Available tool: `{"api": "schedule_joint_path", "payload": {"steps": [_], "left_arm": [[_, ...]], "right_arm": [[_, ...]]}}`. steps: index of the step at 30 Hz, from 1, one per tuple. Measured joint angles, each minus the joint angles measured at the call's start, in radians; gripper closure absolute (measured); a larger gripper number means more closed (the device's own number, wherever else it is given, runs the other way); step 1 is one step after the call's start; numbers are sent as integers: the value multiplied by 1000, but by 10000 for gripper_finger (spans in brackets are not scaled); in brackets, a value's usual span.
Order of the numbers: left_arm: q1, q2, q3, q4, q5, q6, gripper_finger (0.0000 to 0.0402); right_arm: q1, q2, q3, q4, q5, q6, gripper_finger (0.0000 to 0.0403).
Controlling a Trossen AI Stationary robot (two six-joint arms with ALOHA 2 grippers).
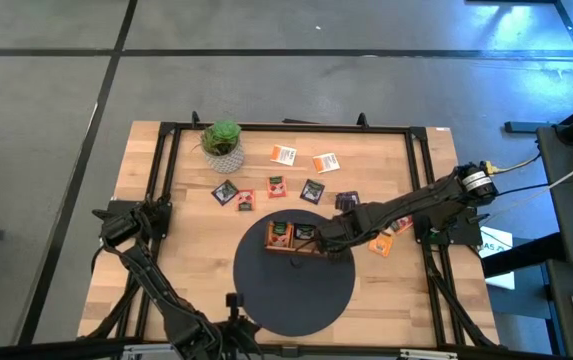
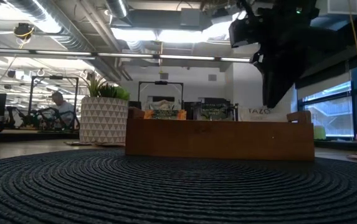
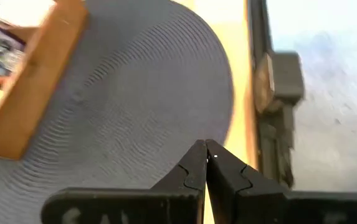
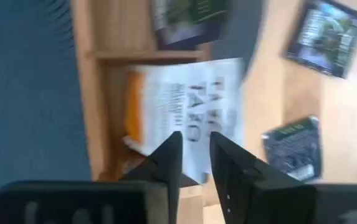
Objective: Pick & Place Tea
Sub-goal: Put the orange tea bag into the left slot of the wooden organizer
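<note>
The brown wooden tray point(image 1: 269, 240) stands on the far part of a round dark mat point(image 1: 296, 290). My right gripper point(image 4: 195, 146) hovers over the tray's right-hand compartment, pointing steeply down, with its fingers a little open. Under it a white-orange tea packet point(image 4: 190, 106) lies in that compartment; in the low view it shows as a white packet point(image 2: 259, 114) above the tray wall point(image 2: 222, 140). A dark packet fills the middle compartment and an orange-red one the left. My left gripper point(image 3: 206, 155) is shut over the mat's near edge with nothing in it.
Several tea packets lie loose on the wood beyond the tray, among them white-orange ones point(image 1: 283, 154), dark ones point(image 1: 312, 190) and an orange one point(image 1: 381, 243) right of the tray. A small potted plant point(image 1: 223, 143) stands at the far left. A black frame point(image 1: 421, 180) borders the table.
</note>
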State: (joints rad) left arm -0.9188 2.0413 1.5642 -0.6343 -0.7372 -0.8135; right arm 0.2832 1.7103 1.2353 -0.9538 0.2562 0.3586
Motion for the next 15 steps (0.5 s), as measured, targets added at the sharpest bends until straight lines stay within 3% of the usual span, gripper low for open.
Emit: {"api": "schedule_joint_path", "payload": {"steps": [9,15], "left_arm": [[-4,-54,0,-151,24,-134,400],[-4,-166,0,-354,31,-187,400]], "right_arm": [[1,-6,159,-135,89,80,295],[47,-74,212,-120,18,44,295]]}}
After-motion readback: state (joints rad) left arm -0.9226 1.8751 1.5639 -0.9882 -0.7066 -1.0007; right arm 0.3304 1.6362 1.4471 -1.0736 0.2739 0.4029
